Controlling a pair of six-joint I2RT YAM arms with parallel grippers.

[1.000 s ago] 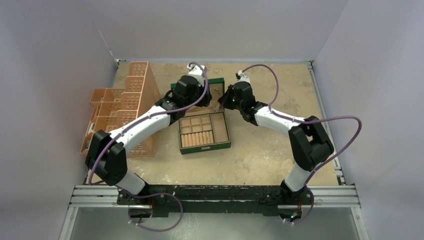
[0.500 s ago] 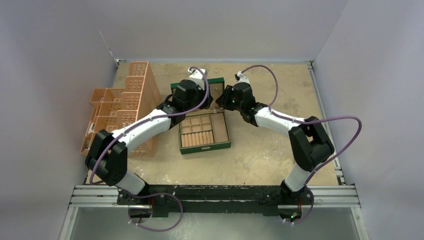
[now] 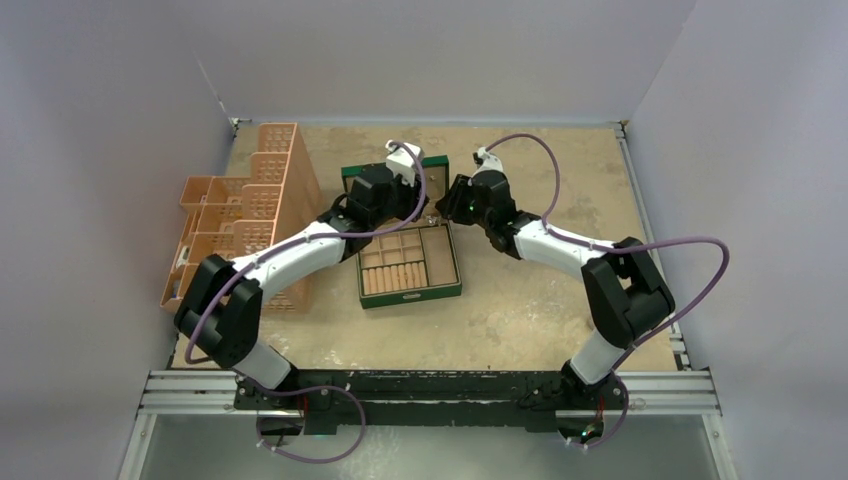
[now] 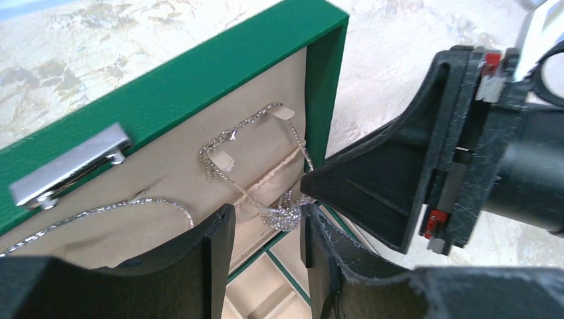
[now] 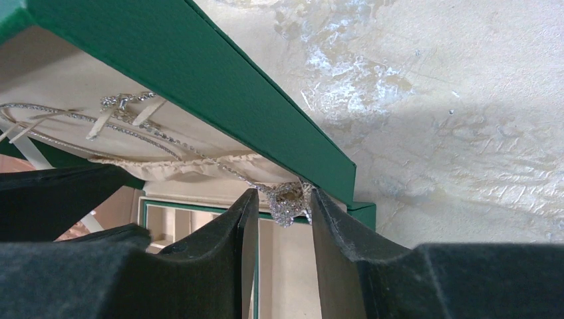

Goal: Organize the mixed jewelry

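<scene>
Your worktop carries an orange basket rack at the left and an open green box at centre. Both tools meet at the box's raised lid. The left tool has its fingers apart and is clamped on nothing. The right tool is likewise apart. The glittery silver chain hangs on the lid's tan lining, with its bunched end at the right tool's fingertips.

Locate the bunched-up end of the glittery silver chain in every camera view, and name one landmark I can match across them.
Top external: the chain clump is too small to make out; look near the right edge of the green lid.
Left wrist: chain clump, lower centre, below the lid's right corner.
Right wrist: chain clump, centre, hanging at the lid's lower corner.
Shared landmark: the green lid.
</scene>
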